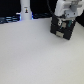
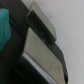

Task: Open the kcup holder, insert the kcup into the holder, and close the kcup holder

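Closest to the exterior camera, a broad pale tabletop [image 1: 35,55] lies between my viewpoint and my gripper, the black boxy unit that anchors this scene. The gripper [image 1: 63,22] hangs from my white arm over bare table; only its dark face and a small light patch, likely a finger pad, show beneath the arm. Whether the fingers are spread or closed, I cannot tell: the exterior view is too blurred. The wrist view offers only dark and pale parts of my gripper [image 2: 45,55] seen very close, with a teal blur [image 2: 4,30] at one side that I cannot identify.

Beyond the gripper and well apart from it, toward the exterior view's left, a tall white bottle-like object [image 1: 25,11] stands against a dark backdrop. The kcup I cannot find in either picture; it may be hidden by the arm or lost in the blur.

By my reading, the opening step is still ahead. The main risk is that the holder, if light and unfixed, slides or tips across the smooth table if I pull before the fingers have a true hold on the handle. A shallow or off-centre grip could also slip free mid-pull, leaving the drawer half open.
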